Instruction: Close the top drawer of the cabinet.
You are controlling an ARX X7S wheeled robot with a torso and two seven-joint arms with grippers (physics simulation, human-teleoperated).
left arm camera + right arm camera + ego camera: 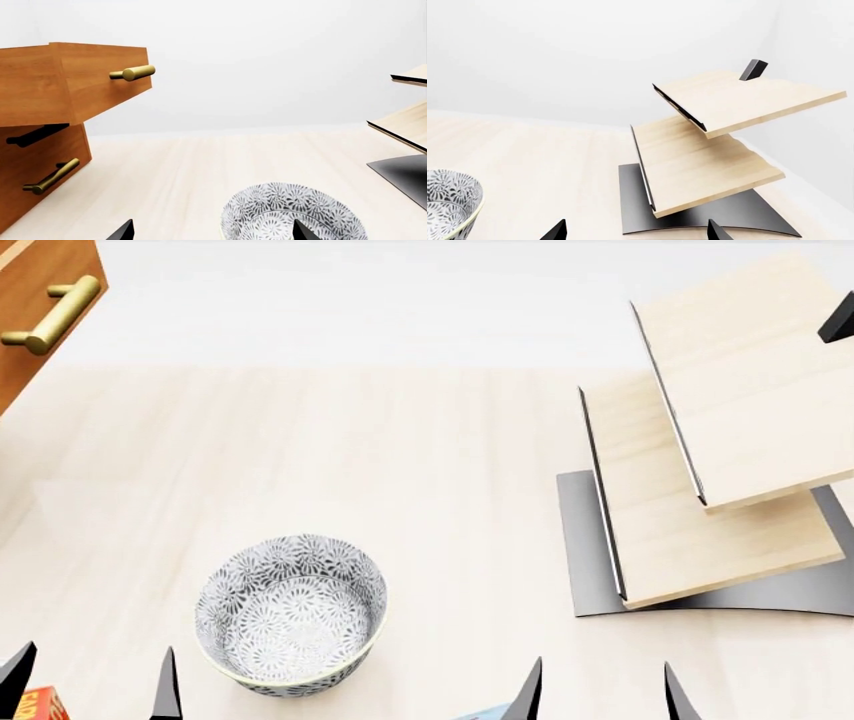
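Note:
The top drawer point(67, 82) is pulled out of the cabinet point(37, 170) and juts forward over the table, its short brass handle point(133, 73) pointing out. A black slide rail point(37, 135) shows under it. The lower drawer front is flush, with its own brass handle point(52, 176). In the head view only a cabinet corner point(34, 280) with one brass handle point(54, 315) shows at the far left. My left gripper point(91, 690) point(212, 234) is open and empty, low at the front, well short of the drawer. My right gripper point(601, 698) point(635, 234) is open and empty.
A patterned grey-white bowl point(291, 615) stands on the pale wooden table point(400, 460) just ahead of the left gripper; it also shows in the left wrist view point(293, 215). A pale slanted rack point(707, 490) on a black base stands at the right. A red box corner point(40, 705) lies at the front left edge.

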